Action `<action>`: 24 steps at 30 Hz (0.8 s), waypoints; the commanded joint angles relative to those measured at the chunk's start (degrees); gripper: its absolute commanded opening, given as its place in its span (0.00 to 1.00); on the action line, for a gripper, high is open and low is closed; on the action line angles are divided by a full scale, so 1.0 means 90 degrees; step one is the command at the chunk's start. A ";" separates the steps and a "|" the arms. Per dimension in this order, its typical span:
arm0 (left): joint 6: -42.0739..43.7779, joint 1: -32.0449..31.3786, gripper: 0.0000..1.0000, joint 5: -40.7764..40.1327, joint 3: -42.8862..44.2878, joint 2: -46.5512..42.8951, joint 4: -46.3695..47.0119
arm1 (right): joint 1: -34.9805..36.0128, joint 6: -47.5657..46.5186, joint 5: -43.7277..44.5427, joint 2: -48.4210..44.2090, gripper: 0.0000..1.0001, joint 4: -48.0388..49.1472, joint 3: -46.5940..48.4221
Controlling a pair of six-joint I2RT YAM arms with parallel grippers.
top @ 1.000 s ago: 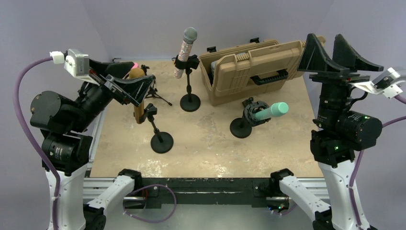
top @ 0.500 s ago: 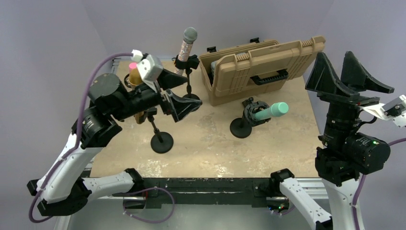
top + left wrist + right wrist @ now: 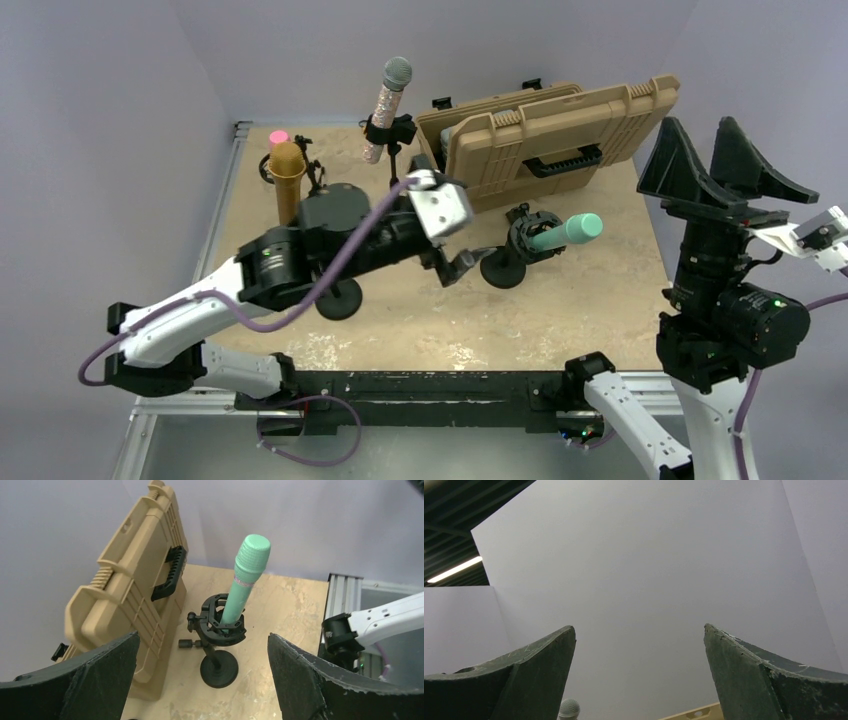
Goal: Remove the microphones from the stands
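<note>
top external: left arm stretched out over the table (image 3: 560, 320), left gripper (image 3: 463, 262) high and near the stand (image 3: 503, 267), on its left side; no contact visible

left wrist: jaws wide, nothing between the fingers (image 3: 95, 675). green mic (image 3: 245, 585) centred in the gap ahead of them, seated in the black clip (image 3: 217, 628), head end up and free. round base of the stand flat on the table. tan case (image 3: 125, 605) stands on edge just left of the stand, handle facing it

top external: green mic lies tilted in the clip, head toward the right side. behind it, a glitter mic (image 3: 388, 105) upright in its own stand next to the case. gold mic (image 3: 288, 180) and a pink mic (image 3: 278, 137) at far left; their stands partly hidden by the left arm

right gripper (image 3: 698, 125) raised at the right edge, well apart from all mics, fingers pointing up, jaws wide, nothing held

right wrist: only wall between the fingers (image 3: 774, 680); a grey mic head (image 3: 569, 709) shows at the bottom edge
</note>
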 commanded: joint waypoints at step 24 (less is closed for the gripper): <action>0.1287 -0.0656 0.91 -0.0824 0.0777 0.3206 0.2354 | -0.0016 0.0059 0.0054 -0.1341 0.97 0.0312 -0.0624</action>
